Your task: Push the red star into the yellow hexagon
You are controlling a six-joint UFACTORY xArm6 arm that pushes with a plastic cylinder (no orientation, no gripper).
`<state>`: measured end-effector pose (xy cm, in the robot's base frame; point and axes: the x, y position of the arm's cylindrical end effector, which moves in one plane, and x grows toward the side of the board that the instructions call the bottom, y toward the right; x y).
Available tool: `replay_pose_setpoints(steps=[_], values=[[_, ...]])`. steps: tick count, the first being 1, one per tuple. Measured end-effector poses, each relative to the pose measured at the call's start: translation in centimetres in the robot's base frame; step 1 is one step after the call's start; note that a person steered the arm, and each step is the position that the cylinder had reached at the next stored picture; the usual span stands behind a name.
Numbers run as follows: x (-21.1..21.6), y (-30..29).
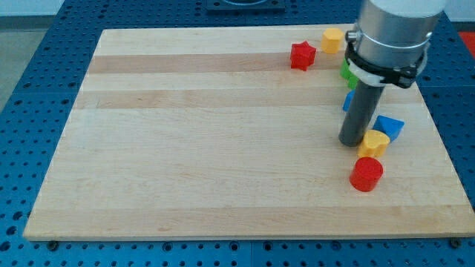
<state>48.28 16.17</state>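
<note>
**benchtop_mo:** So where are we on the star push? The red star [302, 55] sits at the far end of the table [208, 148], right of centre, and the yellow hexagon [332, 39] is just beside it, slightly farther and to the right, with a small gap. Looks not yet done to us.

**pushrod_kim:** Agreed. No claw on this rig, so nothing opens or holds anything; we only have the rod. My tip [350, 143] is down on the near right part of the table, just left of a yellow block [374, 142] and well apart from the star. A red cylinder [367, 174] lies nearer still, a blue block [390, 127] just right of the yellow one, and green [345, 73] and blue bits peek out behind the rod, shapes hard to tell.

**benchtop_mo:** So how do we do it cleanly?

**pushrod_kim:** We'd swing left first, away from that cluster, then come up to the star's near left side. Push along the line through both centres, slowly. Off centre, we'd guess the star spins on its points and slips past.

**benchtop_mo:** And the hexagon's close to the far edge, so go gentle.
</note>
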Motion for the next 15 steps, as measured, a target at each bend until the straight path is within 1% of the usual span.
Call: replay_pose_setpoints(steps=[1,2,3,4,5,6,7,8,11,13,14,15], values=[[2.6,0.9],[3.2,1.0],[2.0,0.2],[-1.8,-2.8],[-6.7,-7.9],[-12.7,-9.1],[-17.9,-8.7],[-22.0,-6.5],[-22.6,-6.8],[-22.5,-3.9],[-22.1,-2.4],[-19.6,-2.3]])
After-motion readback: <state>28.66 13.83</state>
